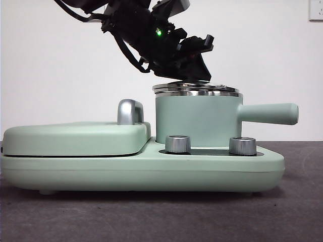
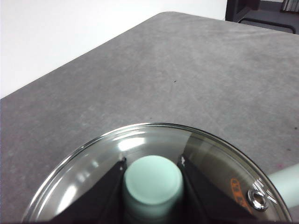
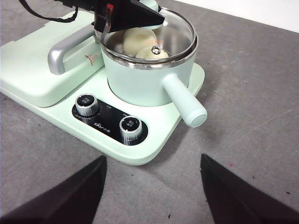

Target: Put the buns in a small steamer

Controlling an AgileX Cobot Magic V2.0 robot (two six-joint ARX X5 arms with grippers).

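Observation:
The small steamer [image 1: 197, 121] is a mint-green pot standing on the right half of a green cooker base. Its glass lid [image 1: 197, 89] lies on the steel rim. My left gripper [image 1: 189, 65] comes down from above and is shut on the lid's green knob [image 2: 153, 179], with one jaw on each side of it. Through the glass, the right wrist view shows the two cream buns [image 3: 139, 39] [image 3: 154, 52] inside the pot [image 3: 145, 81]. My right gripper [image 3: 152, 161] hangs open over the grey table in front of the cooker and holds nothing.
The pot's straight side handle [image 1: 270, 113] sticks out to the right. A flat green griddle cover [image 1: 75, 138] with a steel handle [image 1: 130, 112] takes up the left half of the base. Two steel dials [image 1: 177, 143] [image 1: 242, 145] sit on the front of the base.

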